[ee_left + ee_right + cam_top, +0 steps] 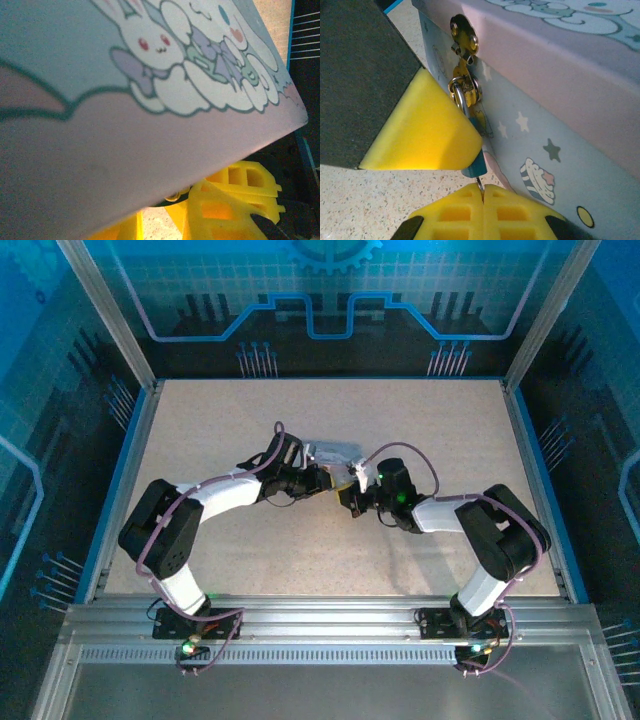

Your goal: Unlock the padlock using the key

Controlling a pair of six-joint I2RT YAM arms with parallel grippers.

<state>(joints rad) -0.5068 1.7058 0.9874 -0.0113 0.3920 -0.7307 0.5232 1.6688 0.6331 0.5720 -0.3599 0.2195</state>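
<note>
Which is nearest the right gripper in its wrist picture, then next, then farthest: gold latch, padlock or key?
1. The key, pinched in the right gripper at the bottom.
2. The padlock, just above the key.
3. The gold latch, highest up on the box.

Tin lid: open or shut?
Shut: lid sits on the tin body, hasp hangs down the front, padlock shackle through its loop.

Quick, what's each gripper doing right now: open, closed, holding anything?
Left gripper: cannot be told; it sits right up against the padlock.
Right gripper: jaws closed on the key, which points up into the padlock's underside.
</note>
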